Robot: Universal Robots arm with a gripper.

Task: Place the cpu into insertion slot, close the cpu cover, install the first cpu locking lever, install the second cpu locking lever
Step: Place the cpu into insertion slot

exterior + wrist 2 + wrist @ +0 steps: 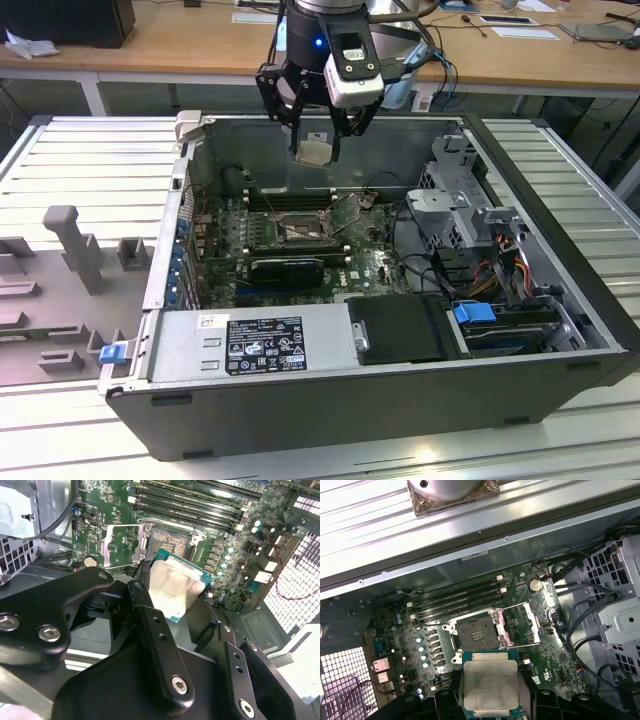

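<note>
First wrist view: the gripper [490, 706] has its jaws pinching the cpu [490, 680] by its edges, clear of the uncovered insertion slot [477, 632]; the cpu cover [534, 626] lies flipped open beside it.

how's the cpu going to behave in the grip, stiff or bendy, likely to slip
Likely stiff: the cpu stays flat and unbent while the hand pinches it by opposite edges. Its smooth metal face looks slippery, so such a thin edge hold might let it twist or slide. It is probably light for its size, being only a thin plate.
</note>
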